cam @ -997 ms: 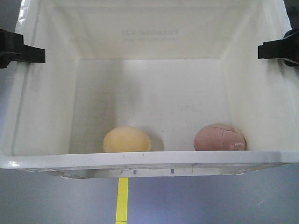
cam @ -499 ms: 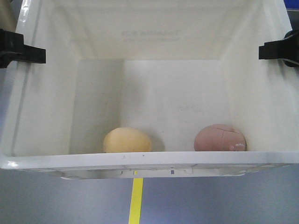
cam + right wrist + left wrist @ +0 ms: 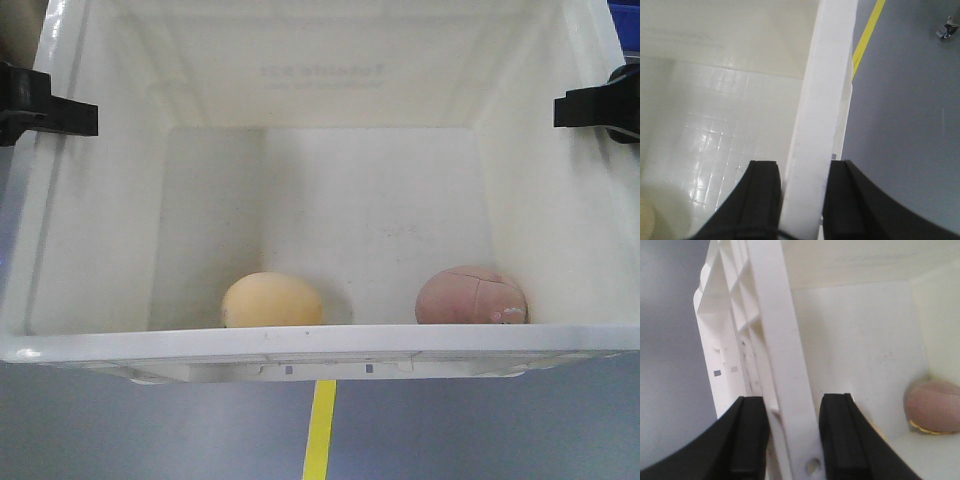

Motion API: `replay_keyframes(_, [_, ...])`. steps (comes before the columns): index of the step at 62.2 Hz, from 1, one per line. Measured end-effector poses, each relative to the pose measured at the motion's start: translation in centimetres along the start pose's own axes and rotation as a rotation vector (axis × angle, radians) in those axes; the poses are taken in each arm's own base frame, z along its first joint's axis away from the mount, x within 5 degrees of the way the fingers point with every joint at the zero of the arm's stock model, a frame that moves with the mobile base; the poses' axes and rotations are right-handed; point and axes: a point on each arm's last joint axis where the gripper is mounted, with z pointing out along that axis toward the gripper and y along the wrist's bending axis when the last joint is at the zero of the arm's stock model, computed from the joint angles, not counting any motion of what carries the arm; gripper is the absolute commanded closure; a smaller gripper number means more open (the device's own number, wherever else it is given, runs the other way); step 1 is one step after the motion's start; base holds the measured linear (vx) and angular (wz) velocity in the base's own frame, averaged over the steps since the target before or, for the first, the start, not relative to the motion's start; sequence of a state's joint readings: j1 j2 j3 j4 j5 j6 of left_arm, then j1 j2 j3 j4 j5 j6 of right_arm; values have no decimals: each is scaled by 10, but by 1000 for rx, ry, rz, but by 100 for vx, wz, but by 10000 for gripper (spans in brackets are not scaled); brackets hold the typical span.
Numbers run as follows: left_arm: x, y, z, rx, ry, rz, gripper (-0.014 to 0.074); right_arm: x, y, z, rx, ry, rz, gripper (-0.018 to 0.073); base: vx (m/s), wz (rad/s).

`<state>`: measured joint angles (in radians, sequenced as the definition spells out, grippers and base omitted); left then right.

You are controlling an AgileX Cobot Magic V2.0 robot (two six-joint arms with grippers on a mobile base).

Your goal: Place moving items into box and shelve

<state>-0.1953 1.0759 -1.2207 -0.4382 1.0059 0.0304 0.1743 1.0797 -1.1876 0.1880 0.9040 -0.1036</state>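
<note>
clamped on the left wall of the white box (image 3: 300, 343) with the left gripper (image 3: 790, 407), one finger inside and one outside the ribbed rim. clamped the same way on the right wall with the right gripper (image 3: 802, 172).

carrying both moving items inside: the yellow-orange ball (image 3: 272, 300) and the pink ball (image 3: 472, 296), lying apart on the bottom against the near wall, in the same spots as a second ago.

shifted sideways since then, to judge by the yellow floor line (image 3: 320, 430), now further right under the near rim than in either earlier view. suggests packing done, with the box held off any surface and under way, probably toward the shelf. shelving not yet done.

can make out faint grey print (image 3: 322, 72) showing through the far wall, back to front and too pale to read. can also see a small pale tag (image 3: 510, 314) on the pink ball, with no writing legible.
</note>
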Motion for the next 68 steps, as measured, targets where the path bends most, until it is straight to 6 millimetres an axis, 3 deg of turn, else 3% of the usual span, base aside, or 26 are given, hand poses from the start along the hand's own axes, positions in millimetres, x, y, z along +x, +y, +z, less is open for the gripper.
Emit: replay_keyframes(68, [0,0,0,0,0,0,603,0,0,0,0,-1,1,565,49,4])
